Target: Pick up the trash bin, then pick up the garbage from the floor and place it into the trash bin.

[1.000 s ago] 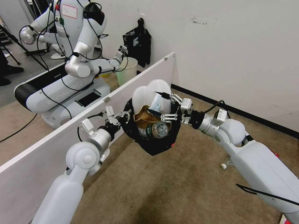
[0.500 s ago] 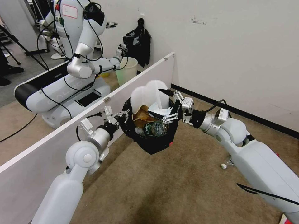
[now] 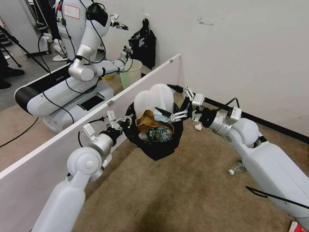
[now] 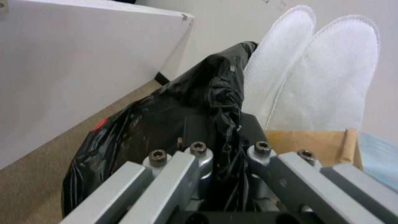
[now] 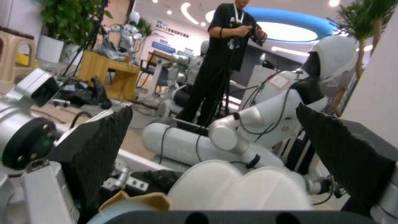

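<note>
The trash bin [image 3: 159, 146], with a black bag over its rim, hangs above the floor [image 3: 167, 193]. My left gripper [image 3: 125, 121] is shut on its left rim; the left wrist view shows the fingers [image 4: 182, 161] clamped on the bag [image 4: 215, 93]. Garbage fills the bin: white slippers [image 3: 154, 96], a brown paper bag [image 3: 147, 120], a pale blue mask [image 3: 160, 114] and a clear bottle [image 3: 160, 132]. My right gripper [image 3: 173, 104] stands open and holds nothing, over the bin's right side. A white paper wad [image 3: 198, 126] and a small clear bottle [image 3: 235, 168] lie on the carpet.
A white partition board [image 3: 80, 132] runs along my left, close behind the bin. The white wall with a black baseboard [image 3: 257, 120] is at the right. Beyond the board stand another robot [image 3: 80, 67] and a pale bucket [image 3: 132, 72]. Open carpet lies ahead.
My right gripper let the blue mask drop into the bin, then rose a little, still over the bin. The paper wad on the floor came into view.
</note>
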